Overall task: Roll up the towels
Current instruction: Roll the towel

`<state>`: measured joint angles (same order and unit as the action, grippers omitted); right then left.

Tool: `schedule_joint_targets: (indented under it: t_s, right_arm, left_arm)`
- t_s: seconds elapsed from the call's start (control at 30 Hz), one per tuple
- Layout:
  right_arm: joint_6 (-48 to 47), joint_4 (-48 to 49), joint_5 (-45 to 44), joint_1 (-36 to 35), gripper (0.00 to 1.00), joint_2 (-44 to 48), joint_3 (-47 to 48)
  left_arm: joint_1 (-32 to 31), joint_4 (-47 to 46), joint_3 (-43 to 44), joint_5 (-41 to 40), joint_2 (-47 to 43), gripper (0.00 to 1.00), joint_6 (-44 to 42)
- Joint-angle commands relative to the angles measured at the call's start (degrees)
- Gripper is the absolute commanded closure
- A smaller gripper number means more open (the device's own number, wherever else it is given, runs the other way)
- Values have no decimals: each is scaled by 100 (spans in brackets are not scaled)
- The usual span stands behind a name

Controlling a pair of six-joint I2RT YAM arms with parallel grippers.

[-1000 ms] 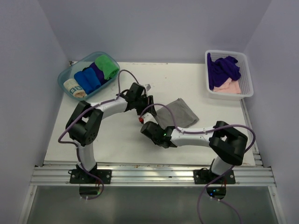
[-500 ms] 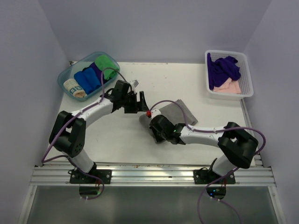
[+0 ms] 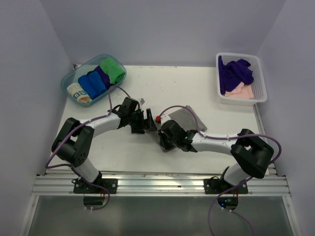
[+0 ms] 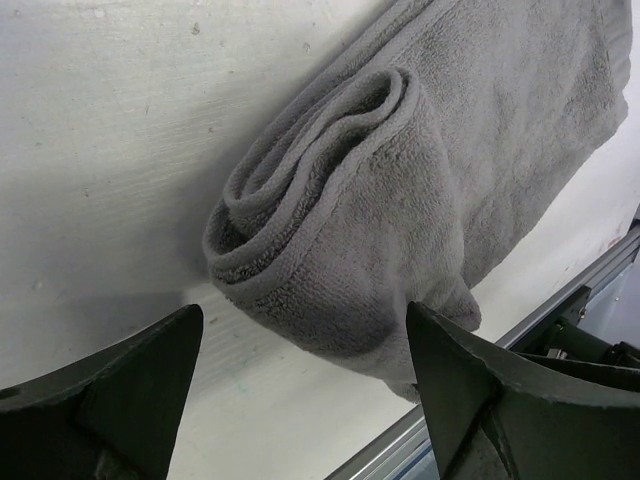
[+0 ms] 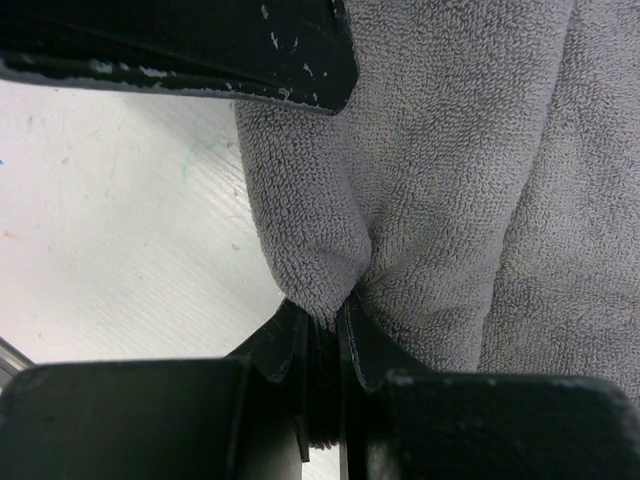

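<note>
The grey towel point(image 3: 190, 119) lies mid-bench point(image 3: 197, 88), just beyond the two wrists. From overhead only a flat, slate-coloured flap of it shows, with a purple cable crossing it.

The left wrist view gives its real shape. The near end is wound into a loose, soft spiral of thick looped terry, and the rest trails off flat toward the bench's metal edge rail. The left gripper point(image 3: 146, 123) has its matt black wedge-shaped fingers point(image 4: 130, 390) spread wide on either side of that roll, and neither touches it.

The right wrist view is closer still, showing each nubbly loop. The right gripper point(image 5: 322, 305) has its fingers closed nearly together on a small pinched fold at the towel's edge, and the cloth puckers into creases there.

Only the overhead camera takes in the rest. A translucent blue tub point(image 3: 66, 81) at far left holds rolled cloths. A white slotted basket point(image 3: 260, 78) at far right holds the crumpled dark purple towel point(image 3: 236, 71) and the pale pink towel point(image 3: 241, 91).
</note>
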<state>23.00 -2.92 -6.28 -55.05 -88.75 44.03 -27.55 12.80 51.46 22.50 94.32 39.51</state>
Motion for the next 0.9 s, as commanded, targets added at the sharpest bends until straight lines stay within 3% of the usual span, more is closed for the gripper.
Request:
schedule_joint_targets:
  t_s: [0.0, 0.2, 0.3, 0.37, 0.4, 0.43, 0.5, 0.53, 0.57, 0.63, 0.87]
  right_arm:
    - [143, -51, 312, -15, 100, 112, -158]
    - [126, -95, 259, -15, 100, 244, -272]
    - [64, -156, 207, -15, 100, 306, -307]
    - [20, -235, 163, -15, 98, 341, -264]
    - [11, -288, 102, -15, 94, 376, -246]
    - [-32, -323, 75, -15, 79, 411, -220]
    - [-77, -419, -48, -24, 62, 525, -158]
    - [-94, -472, -92, -24, 46, 552, -114]
    - [-129, -569, -136, -24, 40, 552, -27]
    - [-252, -859, -250, -32, 34, 552, 281]
    - [-613, -1097, -803, -269, 36, 324, 791]
  left_arm:
    - [-84, -638, -110, -26, 32, 14, 435]
    - [-101, -998, -145, -211, 218, 25, 795]
    - [-119, -972, -93, -281, 279, 39, 883]
    - [-136, -929, -110, -325, 262, 55, 962]
    - [-128, -893, -110, -395, 227, 61, 989]
    - [-128, -797, -110, -430, 192, 71, 998]
    - [-137, -656, -75, -536, 139, 84, 1015]
    - [-137, -525, -49, -545, 148, 89, 1015]
    - [-137, -454, -22, -545, 148, 91, 1015]
    - [-154, -270, 22, -528, 226, 100, 1015]
    - [-224, -234, -75, -492, 218, 100, 1182]
